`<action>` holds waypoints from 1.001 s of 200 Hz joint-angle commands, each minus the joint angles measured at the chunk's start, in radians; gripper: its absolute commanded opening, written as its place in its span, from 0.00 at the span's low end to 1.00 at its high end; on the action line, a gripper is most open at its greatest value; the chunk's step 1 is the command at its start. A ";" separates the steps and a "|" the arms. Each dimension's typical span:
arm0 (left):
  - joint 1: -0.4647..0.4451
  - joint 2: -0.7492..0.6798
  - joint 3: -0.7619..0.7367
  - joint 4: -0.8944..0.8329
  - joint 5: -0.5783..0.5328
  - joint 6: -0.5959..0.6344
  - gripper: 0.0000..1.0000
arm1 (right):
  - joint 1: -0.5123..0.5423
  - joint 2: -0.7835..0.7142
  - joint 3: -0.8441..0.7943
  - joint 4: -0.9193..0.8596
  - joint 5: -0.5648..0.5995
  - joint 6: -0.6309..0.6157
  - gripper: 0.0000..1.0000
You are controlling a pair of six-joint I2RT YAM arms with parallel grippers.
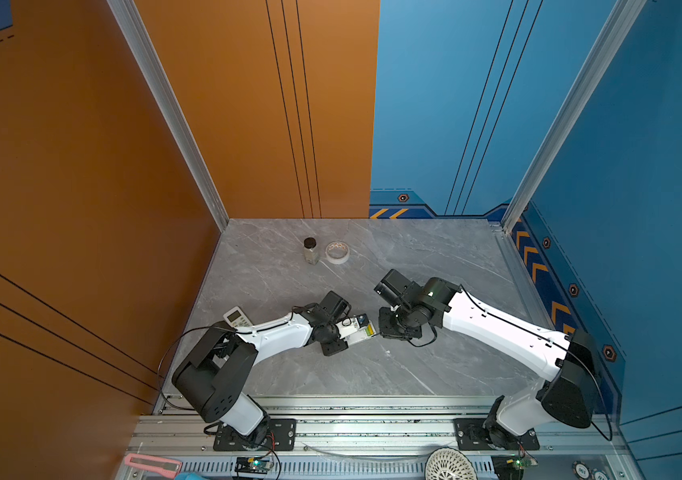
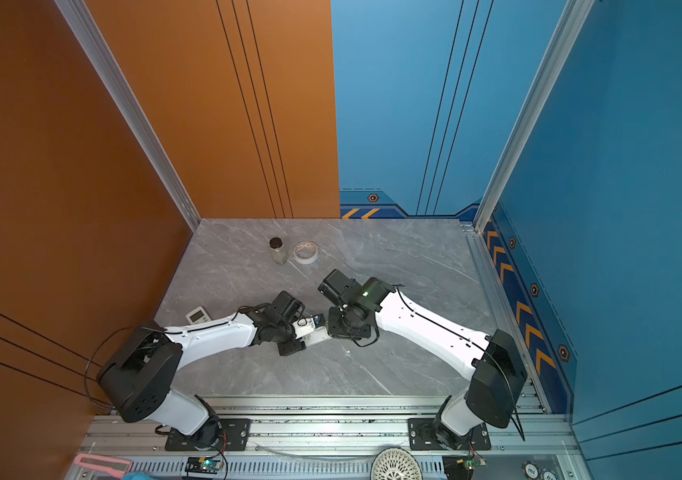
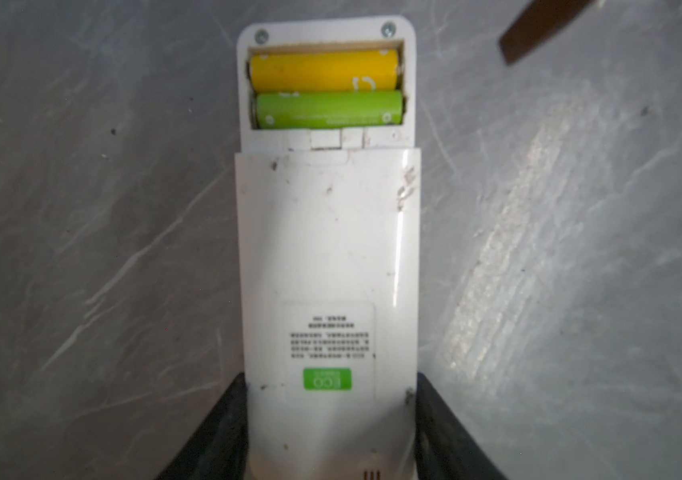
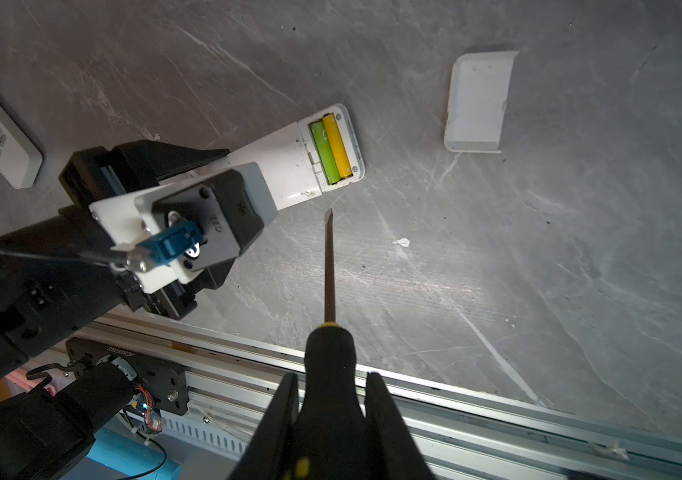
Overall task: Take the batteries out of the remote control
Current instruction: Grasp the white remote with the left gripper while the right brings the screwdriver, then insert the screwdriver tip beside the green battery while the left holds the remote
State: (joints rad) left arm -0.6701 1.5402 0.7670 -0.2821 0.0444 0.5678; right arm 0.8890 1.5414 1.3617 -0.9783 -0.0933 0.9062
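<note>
Batteries (image 3: 327, 109) seated; marble table (image 3: 81, 208) — left hand (image 3: 331, 386) clamps remote (image 3: 327, 232), right hand (image 4: 331, 376) clamps screwdriver (image 4: 330, 349).

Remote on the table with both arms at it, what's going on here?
The left tool grips the white remote by its sides, back up on the table. Its cover lies off to one side, and the yellow battery and green battery are both in the open compartment. The right tool holds a screwdriver, tip pointed at that end, just short of touching.
</note>
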 commanded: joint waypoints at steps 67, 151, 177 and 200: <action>-0.114 -0.021 -0.118 0.200 -0.260 0.007 0.30 | 0.023 0.057 0.013 -0.032 0.109 -0.063 0.00; -0.115 -0.028 -0.123 0.175 -0.247 0.001 0.29 | 0.011 0.047 0.053 -0.035 0.134 -0.089 0.00; -0.115 -0.028 -0.121 0.172 -0.246 -0.005 0.29 | 0.011 0.067 0.062 -0.035 0.125 -0.090 0.00; -0.117 -0.030 -0.120 0.172 -0.248 -0.006 0.29 | 0.008 0.078 0.066 -0.033 0.135 -0.088 0.00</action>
State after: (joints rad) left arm -0.7811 1.5089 0.6735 -0.0544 -0.1802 0.5682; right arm 0.9031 1.6009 1.4017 -0.9874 0.0097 0.8345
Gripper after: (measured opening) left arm 0.560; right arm 0.274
